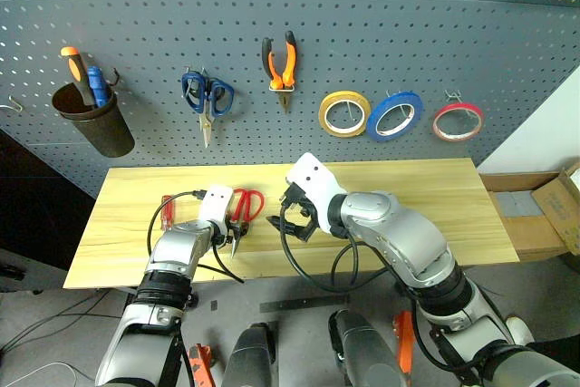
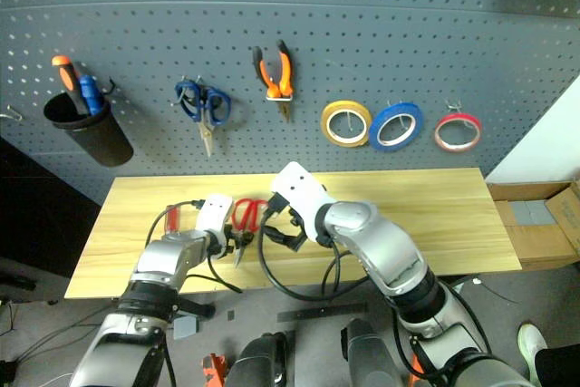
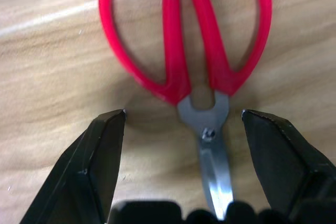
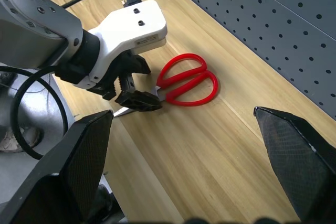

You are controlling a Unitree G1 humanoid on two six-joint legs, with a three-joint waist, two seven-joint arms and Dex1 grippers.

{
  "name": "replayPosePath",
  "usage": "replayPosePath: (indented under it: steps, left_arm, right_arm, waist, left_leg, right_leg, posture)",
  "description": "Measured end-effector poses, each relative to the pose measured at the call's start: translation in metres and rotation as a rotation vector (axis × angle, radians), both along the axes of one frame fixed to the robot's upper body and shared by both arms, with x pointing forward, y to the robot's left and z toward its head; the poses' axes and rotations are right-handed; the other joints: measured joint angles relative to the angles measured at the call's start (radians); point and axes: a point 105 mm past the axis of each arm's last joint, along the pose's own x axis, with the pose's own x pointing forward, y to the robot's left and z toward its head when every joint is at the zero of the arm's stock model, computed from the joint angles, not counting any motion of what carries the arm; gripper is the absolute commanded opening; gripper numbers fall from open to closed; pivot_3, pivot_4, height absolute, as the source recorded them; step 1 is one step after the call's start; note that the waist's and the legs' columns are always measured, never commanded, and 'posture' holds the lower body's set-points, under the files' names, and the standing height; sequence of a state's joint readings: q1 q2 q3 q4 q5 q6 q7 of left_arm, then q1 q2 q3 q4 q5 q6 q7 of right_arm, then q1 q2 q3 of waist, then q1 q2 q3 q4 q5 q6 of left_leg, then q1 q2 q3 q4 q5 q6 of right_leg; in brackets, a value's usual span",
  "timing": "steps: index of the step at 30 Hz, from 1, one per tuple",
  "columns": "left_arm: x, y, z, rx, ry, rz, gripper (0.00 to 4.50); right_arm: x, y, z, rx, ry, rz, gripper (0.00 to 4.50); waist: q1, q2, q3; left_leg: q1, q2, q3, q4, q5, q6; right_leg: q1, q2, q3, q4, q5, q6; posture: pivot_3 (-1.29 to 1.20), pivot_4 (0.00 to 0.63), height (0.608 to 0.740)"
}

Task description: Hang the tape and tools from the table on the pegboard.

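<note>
Red-handled scissors (image 1: 247,205) lie flat on the table (image 1: 435,197), handles toward the pegboard (image 1: 362,24). My left gripper (image 3: 184,114) is down at the table, open, and its fingers (image 3: 102,161) straddle the scissors' pivot (image 3: 209,132) without touching it. Just right of it, above the table, my right gripper (image 1: 294,220) hovers open and empty. A screwdriver with a clear red handle (image 1: 166,209) lies left of my left arm. Orange-and-black pliers (image 1: 281,62) and the blue tape (image 1: 395,114) hang on the pegboard.
Blue-handled scissors (image 1: 207,97), a yellow roll (image 1: 343,112) and a red-pink roll (image 1: 457,120) hang on the pegboard. A black cup (image 1: 91,120) with orange and blue handles hangs at the left. A cardboard box (image 1: 564,201) sits on the floor beyond the table's right end.
</note>
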State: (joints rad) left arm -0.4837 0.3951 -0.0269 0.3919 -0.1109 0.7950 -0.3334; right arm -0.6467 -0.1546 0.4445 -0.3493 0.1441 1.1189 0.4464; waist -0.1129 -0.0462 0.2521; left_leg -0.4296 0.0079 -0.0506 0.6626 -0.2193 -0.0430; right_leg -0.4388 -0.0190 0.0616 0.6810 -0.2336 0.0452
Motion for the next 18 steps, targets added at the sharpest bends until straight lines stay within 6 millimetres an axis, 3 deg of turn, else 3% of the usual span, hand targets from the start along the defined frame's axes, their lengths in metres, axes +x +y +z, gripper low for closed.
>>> replayPosePath:
  steps: [5,12,18]
  left_arm:
    - [0.002,0.005,0.000,-0.006,-0.020,0.022,1.13]
    - [-0.003,0.007,-0.003,-0.015,-0.065,0.006,1.08]
    - [-0.027,0.006,-0.006,-0.010,-0.152,-0.034,1.08]
  right_arm:
    - [0.002,-0.003,-0.001,-0.009,-0.007,-0.014,4.50]
    - [0.005,-0.012,-0.002,-0.034,-0.015,-0.027,4.50]
    - [0.003,-0.029,0.013,-0.059,-0.115,0.003,4.50]
  waist:
    - [-0.001,0.000,0.000]
    - [-0.001,0.000,0.000]
    - [-0.001,0.001,0.001]
  left_leg:
    - [0.000,0.000,0.000,0.000,0.000,0.000]
    - [0.000,0.000,0.000,0.000,0.000,0.000]
    - [0.000,0.000,0.000,-0.002,0.000,0.000]
  right_leg:
    - [0.000,0.000,0.000,0.000,0.000,0.000]
    - [0.000,0.000,0.001,-0.001,0.000,0.000]
    - [-0.001,-0.001,0.001,-0.002,0.000,0.000]
  posture:
    - [-0.16,0.242,0.740]
    - [-0.16,0.242,0.740]
    - [-0.16,0.240,0.740]
